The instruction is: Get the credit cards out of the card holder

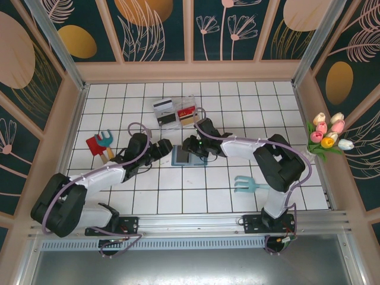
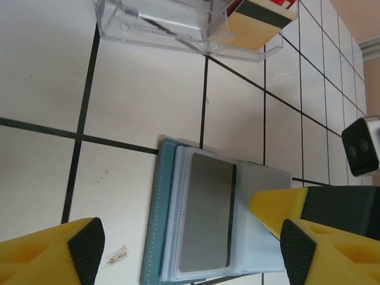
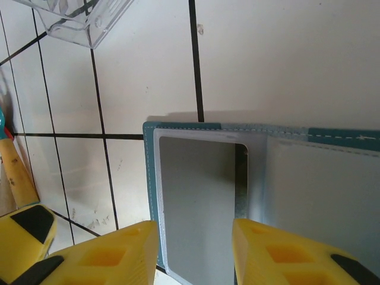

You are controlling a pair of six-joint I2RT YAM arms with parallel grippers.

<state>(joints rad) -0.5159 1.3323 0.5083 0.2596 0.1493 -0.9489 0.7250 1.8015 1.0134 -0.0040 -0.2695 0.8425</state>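
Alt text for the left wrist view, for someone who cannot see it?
An open teal card holder lies on the white tiled table with a grey card in its clear sleeve, and the left gripper hangs open over it. Behind it stands a clear plastic tray holding a gold card.

teal card holder; grey credit card; white tiled table with black grid lines.
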